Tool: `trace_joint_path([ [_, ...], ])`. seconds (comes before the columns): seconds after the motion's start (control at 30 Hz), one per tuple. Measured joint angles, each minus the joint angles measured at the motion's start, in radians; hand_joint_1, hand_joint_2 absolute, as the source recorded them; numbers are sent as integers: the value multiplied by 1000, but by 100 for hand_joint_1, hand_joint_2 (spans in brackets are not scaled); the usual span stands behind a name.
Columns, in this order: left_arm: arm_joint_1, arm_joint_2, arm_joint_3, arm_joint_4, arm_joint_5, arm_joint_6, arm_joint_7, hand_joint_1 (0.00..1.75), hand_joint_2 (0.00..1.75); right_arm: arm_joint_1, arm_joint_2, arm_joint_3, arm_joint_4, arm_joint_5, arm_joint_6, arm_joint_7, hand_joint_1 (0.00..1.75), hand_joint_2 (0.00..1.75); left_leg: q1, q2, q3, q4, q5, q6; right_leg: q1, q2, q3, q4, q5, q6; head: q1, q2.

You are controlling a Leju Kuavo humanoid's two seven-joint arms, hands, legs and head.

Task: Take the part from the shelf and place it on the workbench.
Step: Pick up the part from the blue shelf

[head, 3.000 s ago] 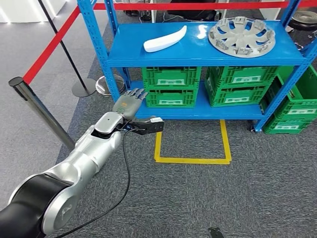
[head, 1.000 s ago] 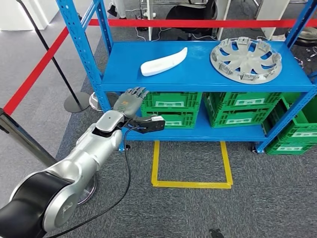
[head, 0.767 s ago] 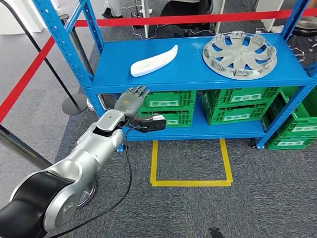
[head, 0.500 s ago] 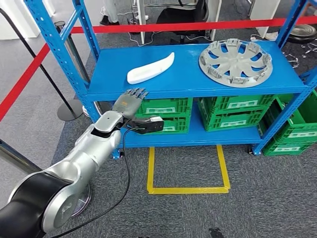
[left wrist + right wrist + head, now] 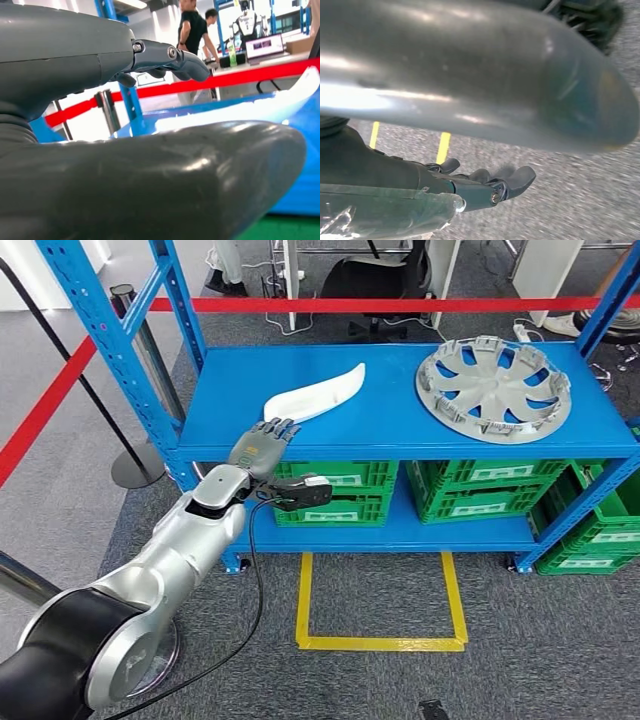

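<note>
On the shelf's (image 5: 226, 420) upper board, toward its left end, lies the white curved part (image 5: 313, 400), well apart from the grey wheel cover (image 5: 492, 385) at the right end. The left hand (image 5: 260, 448) hovers at the board's front edge just short of the part, fingers spread, holding nothing. The right hand (image 5: 486, 187) hangs above grey carpet, fingers apart

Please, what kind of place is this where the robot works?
Probably a workshop or factory test area. A blue metal shelf carries car parts: a wheel cover and a white curved part. Green crates sit below, with a yellow floor marking and a red barrier belt.
</note>
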Motion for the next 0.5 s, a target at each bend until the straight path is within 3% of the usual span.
trace_joint_path([
  [0.03, -2, -1, 0, 0, 0, 0, 0, 0, 0, -1, 0, 0, 0, 0, 0, 0, 0, 0, -1, 0, 5, 3, -11, -4, 1, -1, 14, -42, 36, -7, 1, 0],
  [0.07, -3, -1, 0, 0, 0, 0, 0, 0, 0, -1, 0, 0, 0, 0, 0, 0, 0, 0, -2, -1, 7, 7, -17, -8, 2, -1, 19, -59, 51, -16, 1, 0],
  [0.13, -5, -2, 0, 0, 0, 0, 0, 0, 0, -3, 0, 0, 0, 0, 0, 0, 0, 0, -2, -1, 7, 10, -26, -16, 3, 1, 26, -59, 48, -31, -1, 0],
  [0.2, -7, -1, 0, 0, 0, 0, 0, 0, 0, -3, 0, 0, 0, 0, 0, 0, 0, 0, 1, 0, -12, 51, -38, -28, 0, 4, 35, -59, 43, -39, -3, 0],
  [0.23, -8, -1, 0, 0, 0, 0, 0, 0, 0, -4, 0, 0, 0, 0, 0, 0, 0, 0, 4, 1, -40, 100, -53, -36, -2, 5, 41, -59, 38, -43, -4, 0],
  [0.3, -5, -1, 0, 0, 0, 0, 0, 0, 0, -3, -1, 0, 0, 0, 0, 0, 0, 0, 13, 2, -128, 235, -99, -49, -2, 6, 52, -59, 26, -47, -6, 0],
  [0.37, 3, -1, -1, 0, 0, 0, 0, 0, 0, -2, -2, 0, 0, 0, 0, 0, 0, 0, 21, 2, -195, 307, -121, -54, -2, 7, 68, -59, 11, -46, -6, 0],
  [0.4, 6, -1, -1, 0, 0, 0, 0, 0, 0, -1, -2, 0, 0, 0, 0, 0, 0, 0, 23, 2, -203, 294, -102, -53, -2, 8, 78, -59, 3, -44, -6, 0],
  [0.43, 6, -1, -1, 0, 0, 0, 0, 0, 0, -1, -2, 0, 0, 0, 0, 0, 0, 0, 24, 2, -191, 245, -61, -51, -2, 10, 91, -59, -6, -42, -6, 0],
  [0.5, 2, -1, -2, 0, 0, -1, 0, 0, 0, -2, -2, 0, 0, 0, 0, 0, 0, 0, 23, 3, -142, 103, 35, -42, -1, 11, 113, -59, -23, -36, -6, 0],
])
